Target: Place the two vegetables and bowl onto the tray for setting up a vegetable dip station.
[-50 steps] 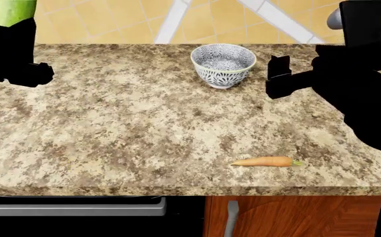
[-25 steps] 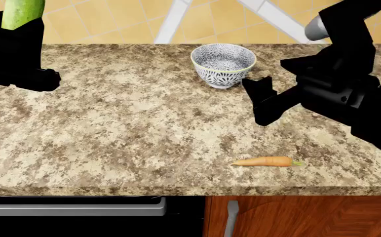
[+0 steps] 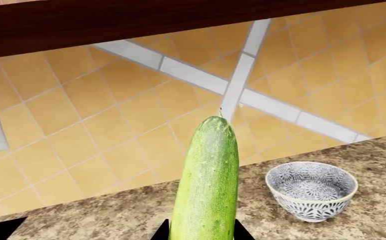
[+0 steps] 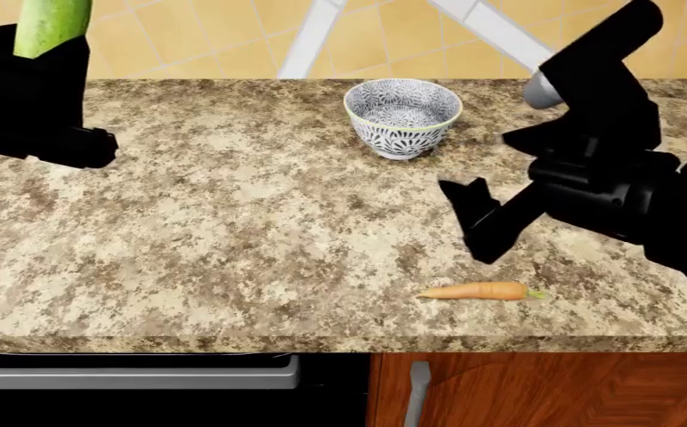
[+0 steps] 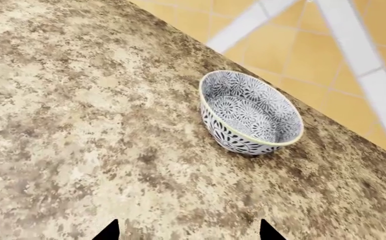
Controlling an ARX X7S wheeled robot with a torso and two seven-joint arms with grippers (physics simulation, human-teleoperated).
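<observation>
Green cucumber [image 4: 51, 25] stands upright, gripped by the left tool [image 4: 47, 53] above the counter's [image 4: 225, 231] far left. Right tool [image 4: 477, 221] hovers open between the far bowl [image 4: 402, 116] and near carrot [image 4: 478, 291].

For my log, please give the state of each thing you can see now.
cucumber: upright, held in the left gripper.
left gripper: shut on the cucumber.
right gripper: open, empty, above the counter.
bowl: upright, empty, on the counter.
carrot: lying flat near the counter's front edge.
</observation>
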